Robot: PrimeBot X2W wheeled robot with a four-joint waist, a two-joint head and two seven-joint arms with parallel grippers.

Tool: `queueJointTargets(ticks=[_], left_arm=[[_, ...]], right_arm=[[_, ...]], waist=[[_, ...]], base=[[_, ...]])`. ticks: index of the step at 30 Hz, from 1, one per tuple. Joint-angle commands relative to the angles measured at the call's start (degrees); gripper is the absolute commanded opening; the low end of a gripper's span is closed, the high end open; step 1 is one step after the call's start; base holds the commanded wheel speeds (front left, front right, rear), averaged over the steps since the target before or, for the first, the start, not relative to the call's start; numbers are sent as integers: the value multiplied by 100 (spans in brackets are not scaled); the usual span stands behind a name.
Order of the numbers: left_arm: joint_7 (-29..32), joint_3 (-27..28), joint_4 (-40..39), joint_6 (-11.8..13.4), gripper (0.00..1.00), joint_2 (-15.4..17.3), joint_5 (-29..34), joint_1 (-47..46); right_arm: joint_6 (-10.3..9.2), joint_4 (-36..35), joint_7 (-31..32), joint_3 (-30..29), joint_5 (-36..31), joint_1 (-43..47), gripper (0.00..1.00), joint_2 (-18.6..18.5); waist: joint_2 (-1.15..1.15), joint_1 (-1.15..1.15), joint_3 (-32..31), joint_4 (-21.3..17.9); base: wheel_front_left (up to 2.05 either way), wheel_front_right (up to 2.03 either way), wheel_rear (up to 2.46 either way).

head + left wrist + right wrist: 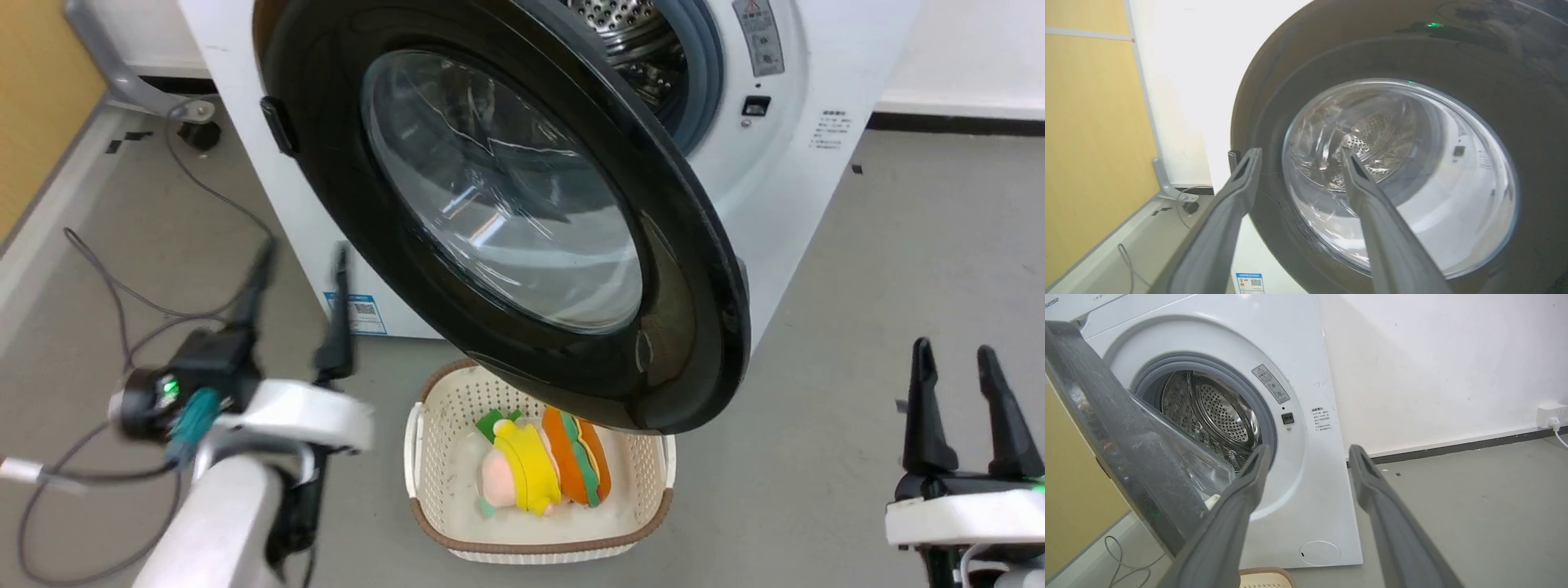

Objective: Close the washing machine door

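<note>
Before the robot, in the head view, the washing machine door [506, 204] hangs swung well out from the washing machine [784, 188], its free edge over a laundry basket [424, 498] holding a plush toy [539, 465]. The left gripper [302, 261], blurred, has its fingers spread wide beside the door's left rim and holds nothing. The right gripper [953, 359] stands low and well apart from the door, also parted and empty. In the left wrist view, the left gripper [1300, 153] points at the door [1412, 183], one finger over the black rim near the side tab [1233, 157], the other over the glass. I cannot tell whether either touches. A push here looks risky: the fingers could skid off the glossy rim or the bulging glass, or a push this near the hinged side could leave the door unlatched. In the right wrist view, the right gripper [1309, 451] gapes empty before the open drum [1216, 412], the door [1126, 457] to its left.
</note>
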Motion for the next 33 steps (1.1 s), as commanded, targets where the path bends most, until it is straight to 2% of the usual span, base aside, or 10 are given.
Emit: queueJointTargets(ticks=[1,5,6,7,8,9,13,19,27,33], left_arm=[[-30,138,-99,106,100,5,158,218],[-30,528,-454,413,100,-28,591,731],[-30,588,-539,472,100,-22,714,861],[-30,646,-616,510,100,-39,788,984],[-30,722,-700,548,100,-71,842,1102],[-30,785,-778,575,100,-99,899,1219],[-30,982,-1009,600,100,-245,1026,1644],[-30,1182,-1076,426,100,-423,1137,1976],[-30,1354,-1041,228,100,-672,1284,2079],[-30,1502,-1011,48,100,-868,1425,2069]], right_arm=[[5,-58,-25,-23,-41,-104,100,-1],[5,-196,-25,-29,-153,-258,100,-1],[5,-244,-25,-24,-192,-315,85,-1],[5,-296,-25,-18,-226,-377,41,-1],[5,-364,-25,-6,-261,-450,11,-1],[5,-437,-25,20,-297,-526,0,-1],[5,-803,-25,193,-445,-851,0,-1],[5,-1375,-25,825,-528,-1245,0,-74],[5,-1723,-25,2258,-220,-1339,0,-733],[5,-1325,-25,3396,-149,-1195,0,-1410]], waist=[[0,0,-41,33],[0,0,-99,90],[0,0,-109,102],[0,0,-116,115],[0,0,-121,132],[0,0,-125,148],[0,0,-152,219],[0,0,-173,326],[0,0,-156,406],[0,0,-106,404]], base=[[0,0,0],[0,0,0],[0,0,0],[0,0,0],[0,0,0],[0,0,0],[0,0,0],[0,0,0],[0,0,0],[0,0,0]])
